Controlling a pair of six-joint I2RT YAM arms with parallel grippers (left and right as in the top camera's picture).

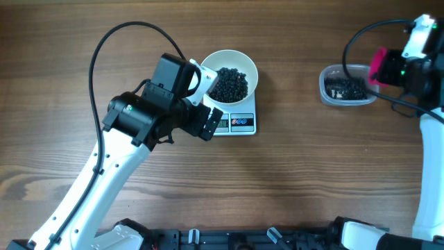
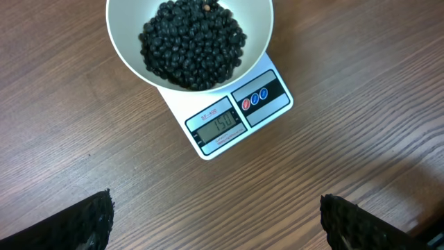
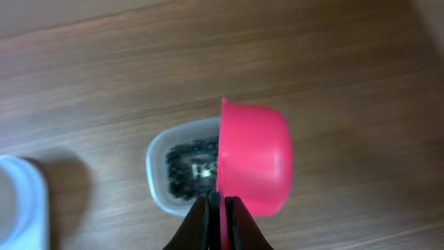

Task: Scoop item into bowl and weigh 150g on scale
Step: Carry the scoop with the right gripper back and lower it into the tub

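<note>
Right end effector (image 3: 220, 208) pinched tight on the handle of the pink scoop (image 3: 253, 160), scoop tipped on edge over the clear tub (image 3: 173, 173); left end effector (image 2: 215, 226) spread wide and empty, hovering above the counter (image 1: 312, 173) near the scale (image 2: 229, 118); the bowl (image 2: 125, 42) sits on the scale, heaped with black beans (image 2: 193, 43); display reads 150.

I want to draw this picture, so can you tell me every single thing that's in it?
table: one, brown wood, under everything
scale: one, white, on the table
bowl: one, white, on the scale
beans: many, black, heaped in the bowl; many in the tub
tub: one, clear, by the right arm
scoop: one, pink, above the tub
left gripper: one, black, open, above the table beside the scale
right gripper: one, black, shut on the scoop
</note>
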